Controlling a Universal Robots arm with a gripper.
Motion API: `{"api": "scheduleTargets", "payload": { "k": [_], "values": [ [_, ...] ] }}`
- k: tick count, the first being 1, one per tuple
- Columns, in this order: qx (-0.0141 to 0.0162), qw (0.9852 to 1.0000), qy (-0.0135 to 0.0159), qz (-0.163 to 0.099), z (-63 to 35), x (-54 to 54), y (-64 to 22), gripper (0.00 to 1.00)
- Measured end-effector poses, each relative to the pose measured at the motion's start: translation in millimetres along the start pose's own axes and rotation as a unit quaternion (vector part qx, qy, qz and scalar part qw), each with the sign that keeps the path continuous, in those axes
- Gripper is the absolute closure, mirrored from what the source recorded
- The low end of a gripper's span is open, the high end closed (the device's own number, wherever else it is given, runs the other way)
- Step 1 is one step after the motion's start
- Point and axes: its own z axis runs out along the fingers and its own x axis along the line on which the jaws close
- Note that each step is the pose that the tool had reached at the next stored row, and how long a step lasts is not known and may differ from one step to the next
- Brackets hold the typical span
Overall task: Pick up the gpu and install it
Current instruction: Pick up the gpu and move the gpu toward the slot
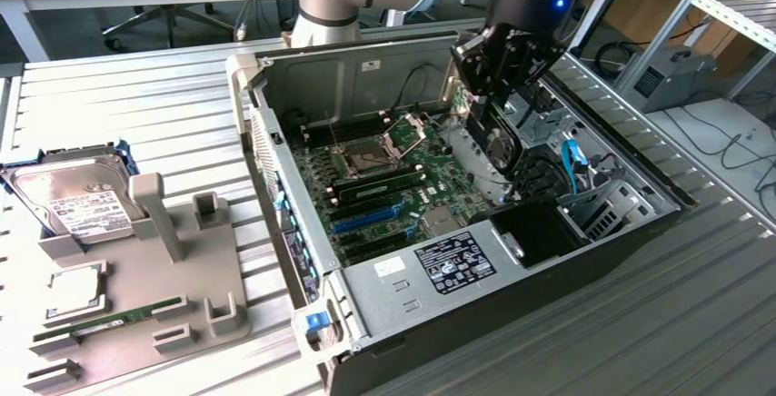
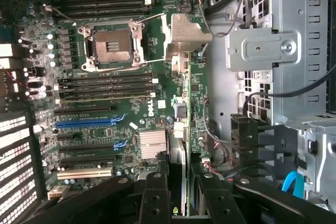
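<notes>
The gpu is a thin dark card hanging on edge inside the open computer case, over the right side of the motherboard. My gripper is shut on its upper edge. In the wrist view the gpu runs edge-on away from between my two black fingers, and its silver metal bracket shows at the far end. The card hovers above the board, beside the CPU socket and off to one side of the blue slot. It sits in no slot.
A grey fixture tray on the exterior view's left holds a silver hard drive, a CPU chip and a green RAM stick. Inside the case, a metal drive cage, cables and the power supply crowd the gpu's side.
</notes>
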Motion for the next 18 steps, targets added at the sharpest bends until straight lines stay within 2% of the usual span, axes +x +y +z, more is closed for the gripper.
{"api": "scheduleTargets", "payload": {
  "k": [18],
  "values": [
    [0.0013, 1.0, -0.0001, 0.0, 5.4, -29.1, 5.9, 0.74]
  ]
}}
